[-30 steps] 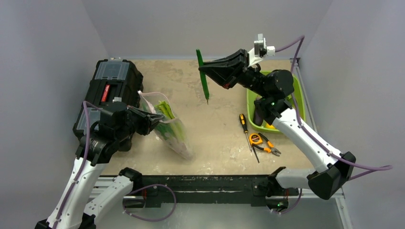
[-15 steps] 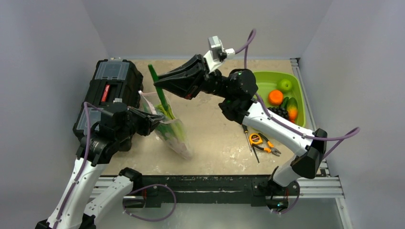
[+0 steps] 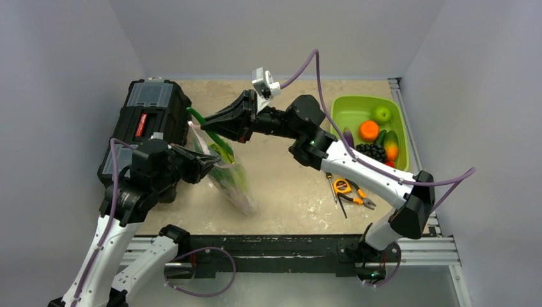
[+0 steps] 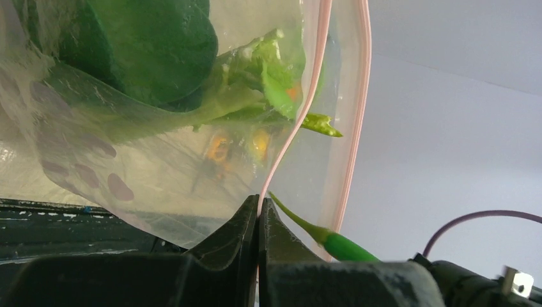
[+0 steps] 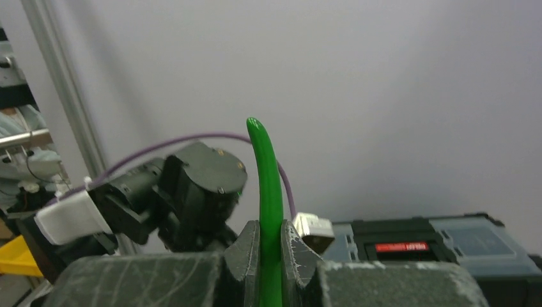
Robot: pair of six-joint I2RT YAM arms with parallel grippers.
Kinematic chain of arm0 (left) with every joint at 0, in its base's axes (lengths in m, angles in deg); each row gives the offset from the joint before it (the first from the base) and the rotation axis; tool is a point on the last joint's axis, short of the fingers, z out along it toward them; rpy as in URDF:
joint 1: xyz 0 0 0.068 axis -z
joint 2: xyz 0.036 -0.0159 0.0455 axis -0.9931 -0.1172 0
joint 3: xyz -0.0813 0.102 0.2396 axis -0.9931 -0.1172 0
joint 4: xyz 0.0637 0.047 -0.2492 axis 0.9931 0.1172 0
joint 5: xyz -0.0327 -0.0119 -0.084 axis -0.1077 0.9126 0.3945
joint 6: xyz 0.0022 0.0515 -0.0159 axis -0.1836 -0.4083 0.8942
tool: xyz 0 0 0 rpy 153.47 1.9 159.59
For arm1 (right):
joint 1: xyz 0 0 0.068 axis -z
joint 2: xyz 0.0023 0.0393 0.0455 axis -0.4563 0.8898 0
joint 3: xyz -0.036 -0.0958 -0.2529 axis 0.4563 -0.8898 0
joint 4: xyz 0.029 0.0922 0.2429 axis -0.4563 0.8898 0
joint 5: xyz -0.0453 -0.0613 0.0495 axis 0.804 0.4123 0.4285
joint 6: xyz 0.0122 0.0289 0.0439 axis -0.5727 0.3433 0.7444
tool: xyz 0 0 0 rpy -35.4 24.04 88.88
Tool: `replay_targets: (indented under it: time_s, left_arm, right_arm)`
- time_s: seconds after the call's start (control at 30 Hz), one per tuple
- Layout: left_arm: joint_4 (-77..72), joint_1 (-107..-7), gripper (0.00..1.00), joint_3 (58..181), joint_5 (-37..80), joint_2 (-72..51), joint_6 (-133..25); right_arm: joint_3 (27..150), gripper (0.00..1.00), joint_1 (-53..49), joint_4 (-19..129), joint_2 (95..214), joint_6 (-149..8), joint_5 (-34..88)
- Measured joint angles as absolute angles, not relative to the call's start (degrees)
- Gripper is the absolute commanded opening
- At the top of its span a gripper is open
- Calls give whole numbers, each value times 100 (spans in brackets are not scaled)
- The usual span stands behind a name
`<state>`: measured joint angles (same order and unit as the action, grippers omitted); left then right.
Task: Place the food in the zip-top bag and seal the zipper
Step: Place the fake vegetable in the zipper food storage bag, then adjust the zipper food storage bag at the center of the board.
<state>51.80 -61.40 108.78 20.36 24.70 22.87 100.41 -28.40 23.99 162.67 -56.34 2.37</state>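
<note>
Slim green stalk point(image 3: 195, 115) at the zip-top bag point(image 3: 233, 182) mouth
The left gripper point(image 4: 258, 211) clamps the clear bag's pink zipper point(image 4: 311, 96), leafy greens point(image 4: 153, 45) inside, left on the table point(image 3: 287, 179); the right wrist view shows the right gripper point(image 5: 270, 233) pinching the stalk.

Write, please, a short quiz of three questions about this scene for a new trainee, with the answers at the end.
1. True or false: the left pincer is shut on the pink zipper edge of the zip-top bag.
2. What does the right pincer hold? A) a spoon B) a long green vegetable C) a sponge
3. Fill the gap: the round fruits lie in the ____.
Key: 1 true; 2 B; 3 lime-green bin.
</note>
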Motion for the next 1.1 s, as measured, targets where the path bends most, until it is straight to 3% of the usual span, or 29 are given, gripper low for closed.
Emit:
replay_targets:
  time_s: [0.1,0.27,0.33,0.53,0.87,1.1]
  left_arm:
    - [5180,-6140,0,10913,2046,2496,2289]
    - [5180,-6140,0,10992,2062,2494,2289]
    - [5180,-6140,0,11005,2064,2485,2289]
    - [5173,-6140,0,11009,2110,2420,2289]
    - [5151,-6140,0,11042,2165,2407,2287]
    - [5184,-6140,0,11044,2162,2424,2287]
  right_arm:
    - [9740,12,-2847,2705,16190,-5860,330]
    - [9156,54,-2869,3177,15803,-6037,438]
    - [9021,65,-2897,3298,15615,-6015,497]
    - [8881,72,-3013,3927,14931,-5940,866]
    - [8380,76,-3116,5293,14523,-6172,1804]
    - [7762,69,-3892,5630,14538,-6544,3251]
